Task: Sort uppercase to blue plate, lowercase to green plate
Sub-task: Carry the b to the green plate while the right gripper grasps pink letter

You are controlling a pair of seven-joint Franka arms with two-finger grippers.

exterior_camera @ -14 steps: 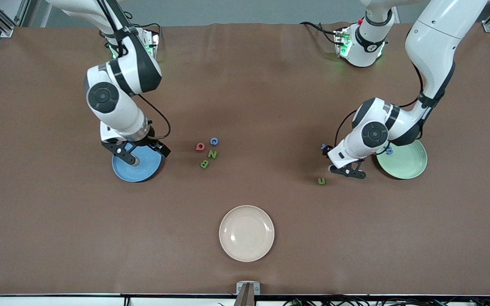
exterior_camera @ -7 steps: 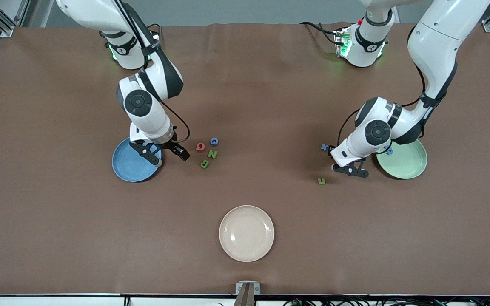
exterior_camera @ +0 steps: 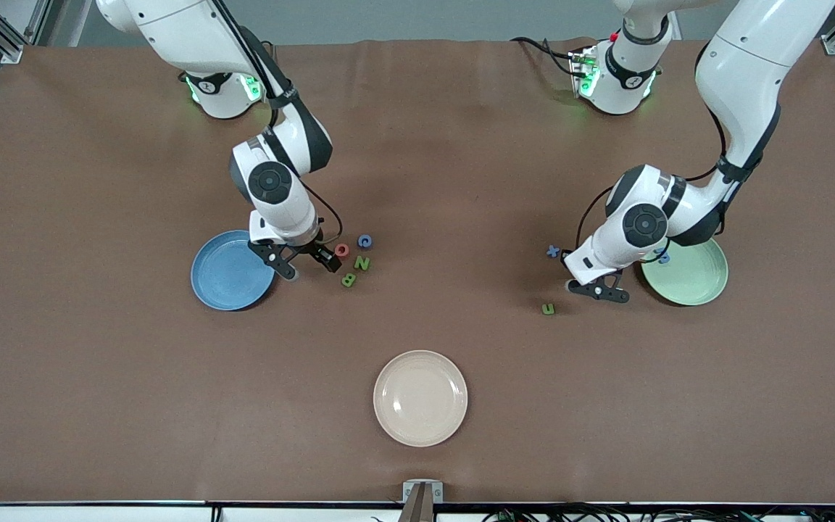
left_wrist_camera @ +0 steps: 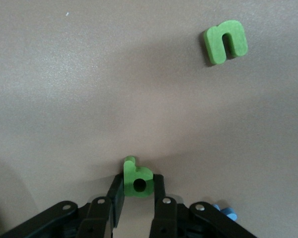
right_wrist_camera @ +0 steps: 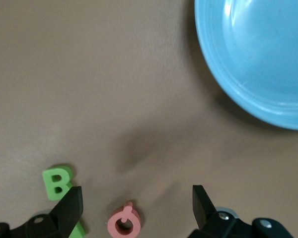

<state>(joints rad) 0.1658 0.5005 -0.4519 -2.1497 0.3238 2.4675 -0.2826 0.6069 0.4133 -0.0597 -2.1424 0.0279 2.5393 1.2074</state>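
Observation:
The blue plate (exterior_camera: 233, 270) lies bare toward the right arm's end. Beside it the uppercase pieces cluster: red Q (exterior_camera: 341, 250), blue C (exterior_camera: 364, 241), green N (exterior_camera: 362, 263), green B (exterior_camera: 349, 279). My right gripper (exterior_camera: 309, 265) hangs open between the plate and the Q (right_wrist_camera: 124, 224), with nothing in its jaws. Low at the table beside the green plate (exterior_camera: 700, 286), my left gripper (exterior_camera: 595, 288) is shut on the green b (left_wrist_camera: 134, 173). Of the other lowercase, the green u (exterior_camera: 548, 309) and blue x (exterior_camera: 552, 251) lie on the table; the blue m (exterior_camera: 664, 256) sits on the green plate, partly hidden by the arm.
A cream plate (exterior_camera: 420, 398) sits nearest the front camera at mid-table. The right wrist view shows the blue plate's rim (right_wrist_camera: 223, 84) and the B (right_wrist_camera: 57, 182); the left wrist view shows the u (left_wrist_camera: 225, 41).
My right arm has swung from over the blue plate to the uppercase cluster, staying open. My left gripper has closed on the green b.

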